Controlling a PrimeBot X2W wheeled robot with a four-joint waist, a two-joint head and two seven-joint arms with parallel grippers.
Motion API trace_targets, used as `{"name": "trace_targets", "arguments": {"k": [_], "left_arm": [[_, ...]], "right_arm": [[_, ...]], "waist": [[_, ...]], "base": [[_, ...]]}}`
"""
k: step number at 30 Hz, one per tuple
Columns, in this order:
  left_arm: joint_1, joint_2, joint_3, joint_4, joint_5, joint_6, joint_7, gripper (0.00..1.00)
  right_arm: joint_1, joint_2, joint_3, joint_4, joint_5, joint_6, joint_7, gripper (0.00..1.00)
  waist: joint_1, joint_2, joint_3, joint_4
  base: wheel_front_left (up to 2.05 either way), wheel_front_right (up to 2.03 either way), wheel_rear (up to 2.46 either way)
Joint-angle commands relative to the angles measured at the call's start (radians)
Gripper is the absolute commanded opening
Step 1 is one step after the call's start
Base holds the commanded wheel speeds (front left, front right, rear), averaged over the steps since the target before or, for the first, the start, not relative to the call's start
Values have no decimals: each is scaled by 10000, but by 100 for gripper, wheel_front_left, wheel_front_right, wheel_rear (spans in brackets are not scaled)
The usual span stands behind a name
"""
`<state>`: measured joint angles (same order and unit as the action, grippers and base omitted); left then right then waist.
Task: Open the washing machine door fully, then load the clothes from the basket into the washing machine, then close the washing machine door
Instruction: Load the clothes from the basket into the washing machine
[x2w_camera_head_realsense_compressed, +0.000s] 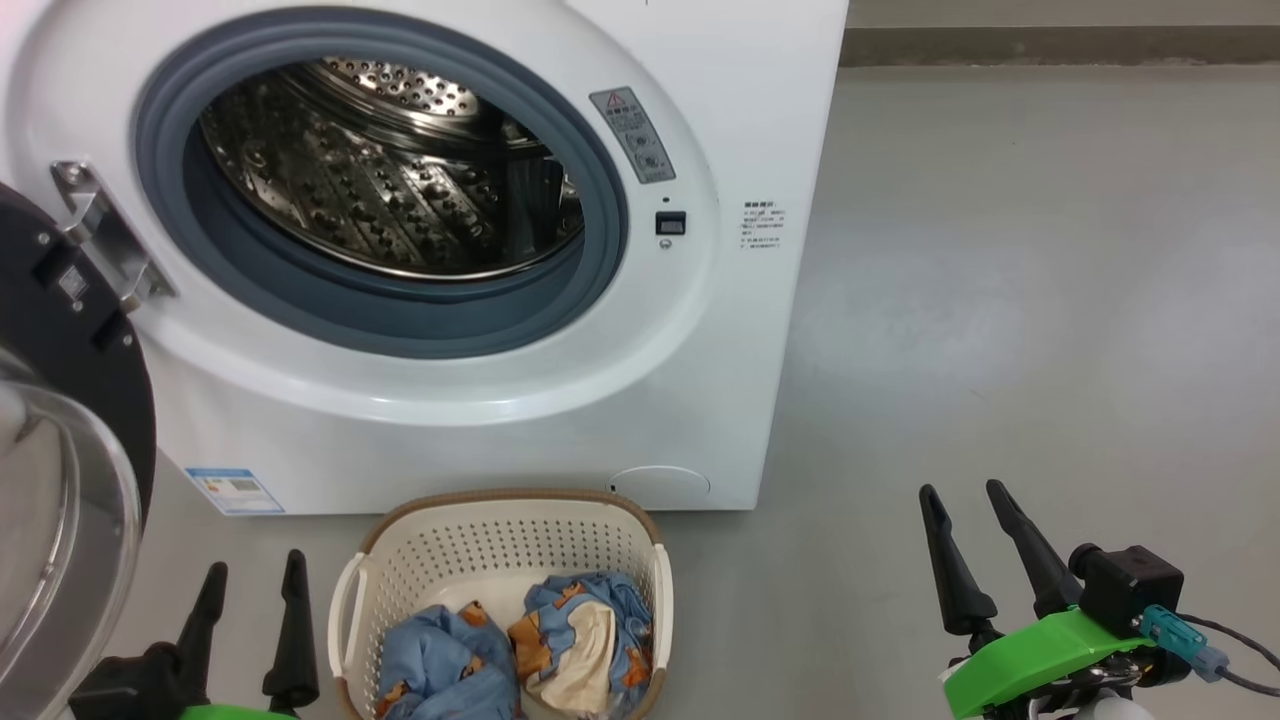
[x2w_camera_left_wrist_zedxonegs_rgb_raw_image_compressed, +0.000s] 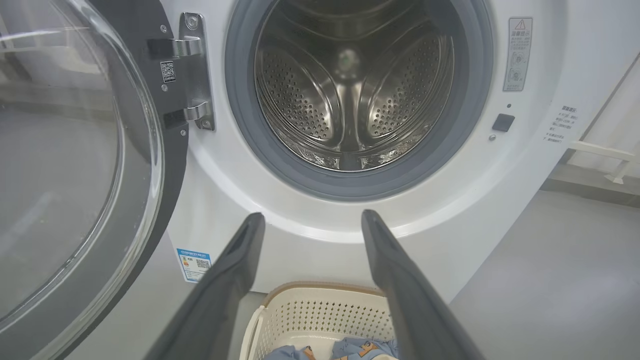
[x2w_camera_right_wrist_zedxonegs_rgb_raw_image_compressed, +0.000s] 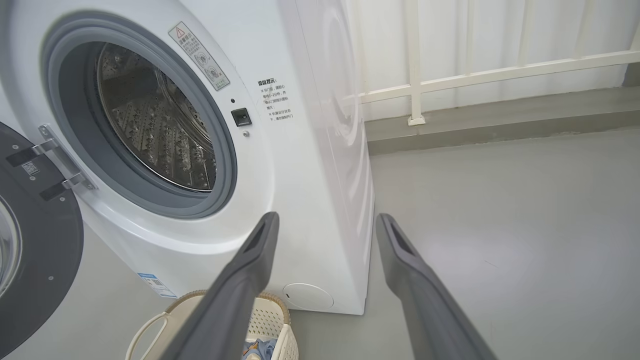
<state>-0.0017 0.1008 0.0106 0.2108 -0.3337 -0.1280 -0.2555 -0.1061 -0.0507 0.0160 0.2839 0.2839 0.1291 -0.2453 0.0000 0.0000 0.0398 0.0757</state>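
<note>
Left gripper (x2w_camera_head_realsense_compressed: 256, 563) and right gripper (x2w_camera_head_realsense_compressed: 962, 488) hang empty, fingers spread, either side of the basket (x2w_camera_head_realsense_compressed: 500, 496) holding the clothes (x2w_camera_head_realsense_compressed: 560, 640). Behind it, the washing machine (x2w_camera_head_realsense_compressed: 780, 110) gapes, washing machine door (x2w_camera_head_realsense_compressed: 60, 330) swung left. Print on the warning sticker (x2w_camera_head_realsense_compressed: 632, 133) and blue label (x2w_camera_head_realsense_compressed: 235, 490) is too small to read.

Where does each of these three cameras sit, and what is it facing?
Head view: on the head, looking down at the washing machine and basket; left gripper and right gripper show, open.
Left wrist view: on the left wrist, facing into the drum; its own fingers show.
Right wrist view: on the right wrist, facing the machine's right corner and a railing; its fingers show.
All three share the open washing machine door and the basket.
</note>
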Motion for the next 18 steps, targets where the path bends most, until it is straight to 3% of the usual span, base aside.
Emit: {"name": "trace_targets", "arguments": {"k": [1, 18], "left_arm": [[-369, 125, 343, -237, 87, -24, -63, 100], [-282, 128, 122, -182, 307, -26, -63, 100]], "right_arm": [[-254, 5, 249, -234, -80, 16, -57, 100], [-223, 5, 322, -229, -111, 16, 14, 100]], "waist": [[0, 0, 2, 7], [0, 0, -83, 42]], "base": [[98, -98, 0], [18, -18, 0]]}}
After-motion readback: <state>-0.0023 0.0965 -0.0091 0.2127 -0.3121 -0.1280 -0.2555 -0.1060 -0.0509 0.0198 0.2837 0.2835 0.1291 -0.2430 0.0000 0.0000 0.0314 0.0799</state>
